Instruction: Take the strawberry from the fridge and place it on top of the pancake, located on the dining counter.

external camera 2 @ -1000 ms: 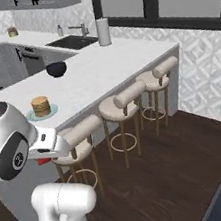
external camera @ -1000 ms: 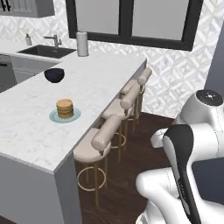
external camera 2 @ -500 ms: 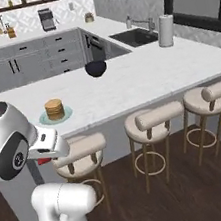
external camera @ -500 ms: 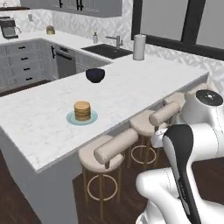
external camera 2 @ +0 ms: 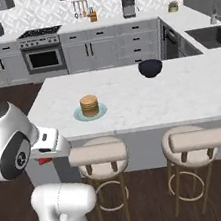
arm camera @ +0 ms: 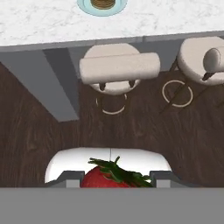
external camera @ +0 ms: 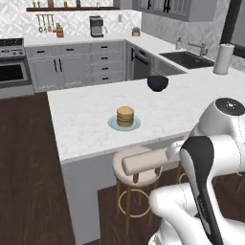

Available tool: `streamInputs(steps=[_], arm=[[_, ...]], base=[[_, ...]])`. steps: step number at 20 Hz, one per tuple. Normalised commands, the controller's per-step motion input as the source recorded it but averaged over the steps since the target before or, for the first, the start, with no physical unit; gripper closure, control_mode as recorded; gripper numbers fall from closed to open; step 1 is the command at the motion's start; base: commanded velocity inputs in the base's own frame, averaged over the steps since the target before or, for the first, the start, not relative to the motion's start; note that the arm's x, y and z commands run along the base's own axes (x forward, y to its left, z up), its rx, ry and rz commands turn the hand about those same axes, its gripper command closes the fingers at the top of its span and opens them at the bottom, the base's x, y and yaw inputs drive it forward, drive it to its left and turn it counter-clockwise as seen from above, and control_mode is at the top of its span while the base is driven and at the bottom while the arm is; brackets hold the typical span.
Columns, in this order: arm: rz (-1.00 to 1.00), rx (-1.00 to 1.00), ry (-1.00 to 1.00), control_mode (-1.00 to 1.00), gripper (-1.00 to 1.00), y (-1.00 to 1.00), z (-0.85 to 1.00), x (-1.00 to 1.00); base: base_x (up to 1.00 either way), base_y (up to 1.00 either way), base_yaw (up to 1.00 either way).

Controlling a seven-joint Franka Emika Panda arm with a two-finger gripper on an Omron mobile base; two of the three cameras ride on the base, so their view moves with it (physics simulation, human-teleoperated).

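The strawberry, red with a green leafy cap, sits between my gripper's two dark tips, which are shut on it. In the right base view a red bit of it shows under the hand, low and in front of the dining counter. The pancake is a tan stack on a pale blue plate near the counter's stool-side edge. The gripper hangs over the dark wood floor, short of the counter edge. The fridge is out of view.
A dark blue bowl stands further along the counter. Padded stools line the counter's near side. Behind are grey wall cabinets, a stove, a sink and a paper towel roll.
The whole picture has shifted: the base has swung round, so the island now lies square ahead with its stools in front. The strawberry stays in the shut gripper.
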Motion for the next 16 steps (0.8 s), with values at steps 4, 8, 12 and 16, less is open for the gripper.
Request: streamInputs(steps=[4, 8, 12, 16], arm=[[0.0, 0.0, 0.0, 1.0, 1.0, 0.0, 0.0, 0.0], [0.0, 0.0, 0.0, 1.0, 1.0, 0.0, 0.0, 0.0], [0.0, 0.0, 0.0, 1.0, 1.0, 0.0, 0.0, 0.0], [0.0, 0.0, 0.0, 1.0, 1.0, 0.0, 0.0, 0.0]], base=[[0.69, 0.0, 0.55], [0.24, -0.31, 0.37], [0.0, -0.62, 0.06], [0.02, -0.33, -0.01]])
